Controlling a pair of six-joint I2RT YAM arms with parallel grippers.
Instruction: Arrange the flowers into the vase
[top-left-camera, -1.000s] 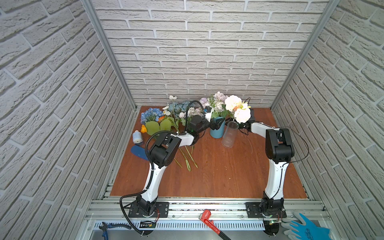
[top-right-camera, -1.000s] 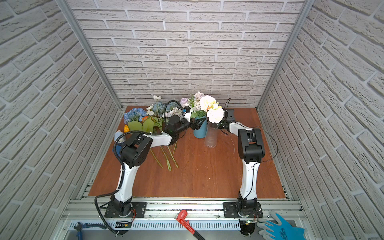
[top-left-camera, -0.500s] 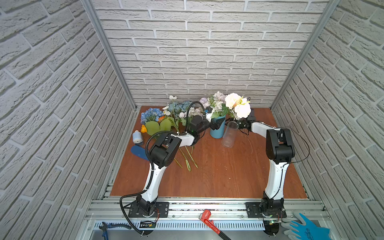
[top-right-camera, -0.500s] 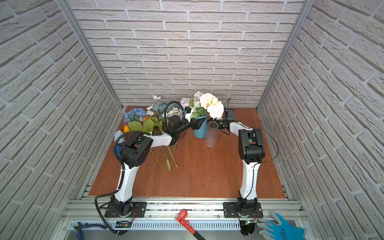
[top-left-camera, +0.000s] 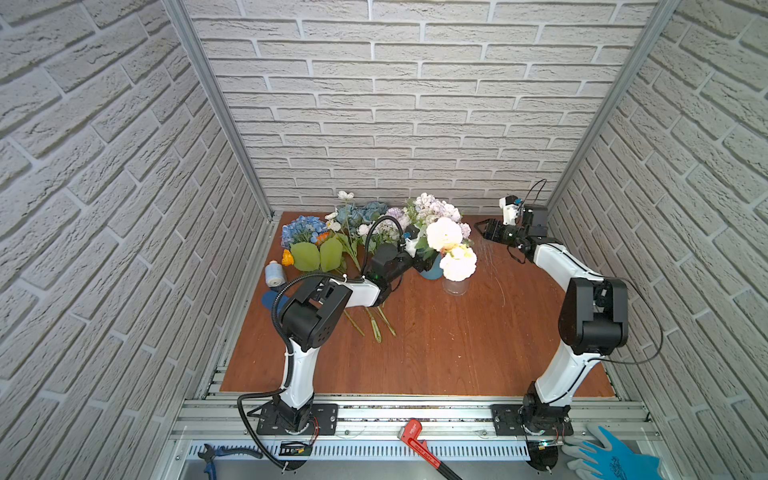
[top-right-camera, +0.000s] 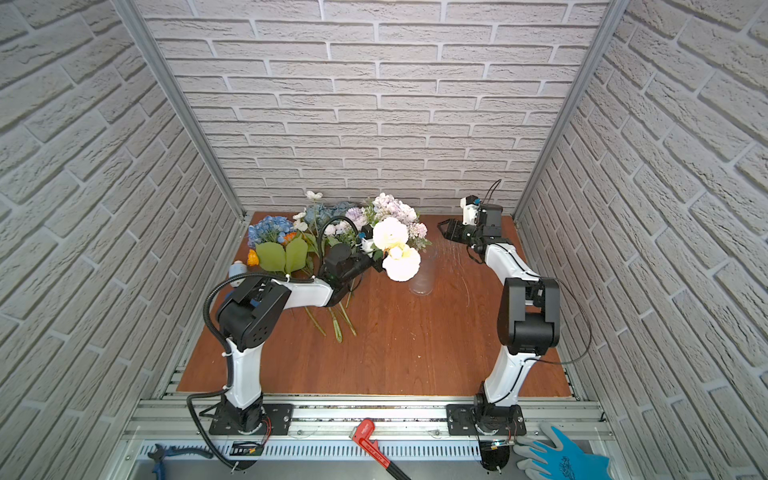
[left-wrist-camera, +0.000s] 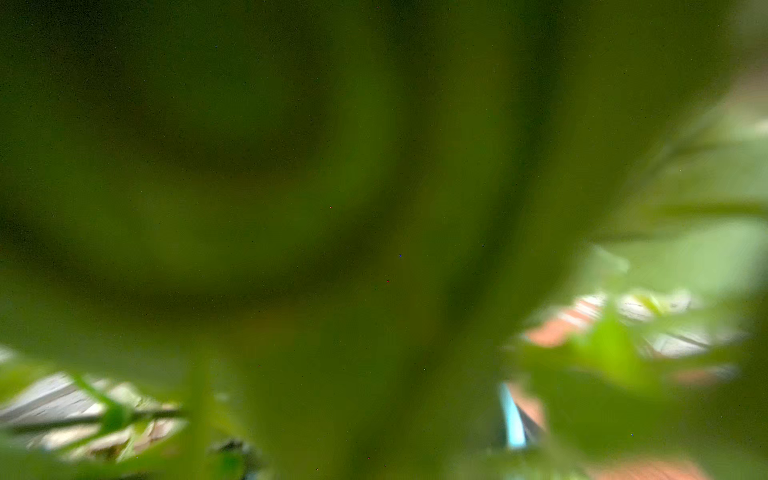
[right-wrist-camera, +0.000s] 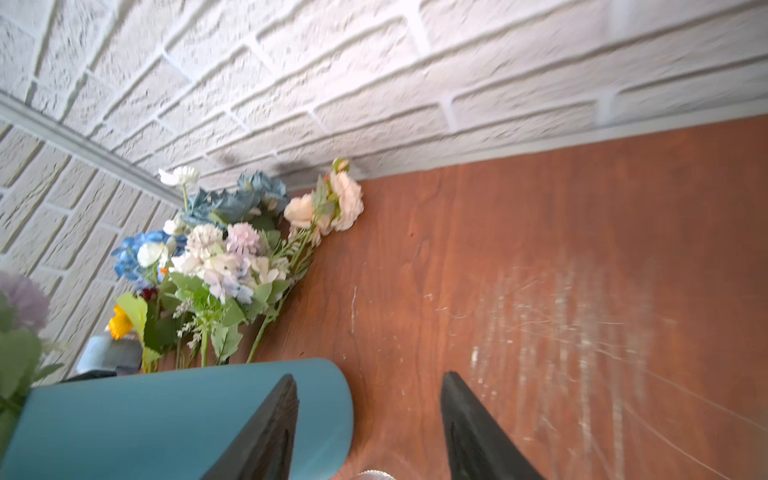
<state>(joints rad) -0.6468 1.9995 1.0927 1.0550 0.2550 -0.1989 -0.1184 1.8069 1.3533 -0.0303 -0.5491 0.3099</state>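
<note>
The left gripper (top-left-camera: 419, 262) is buried in foliage beside the blue vase (top-left-camera: 432, 272), and a blurred green leaf (left-wrist-camera: 291, 166) fills its wrist view; whether its jaws grip anything I cannot tell; the right gripper (right-wrist-camera: 368, 376) hangs near the back wall, jaws parted around nothing; cream roses (top-left-camera: 451, 249) hide the mouth of the clear glass (top-left-camera: 456, 286); lilac clusters (top-left-camera: 436, 208) rise above the blue vase; other flowers (top-left-camera: 328, 232) lie heaped on the table (top-left-camera: 457, 340), stems partly under the left arm.

Bright even light, soft shadows, top views sharp, left wrist view — leaves (left-wrist-camera: 291, 174) wholly defocused
</note>
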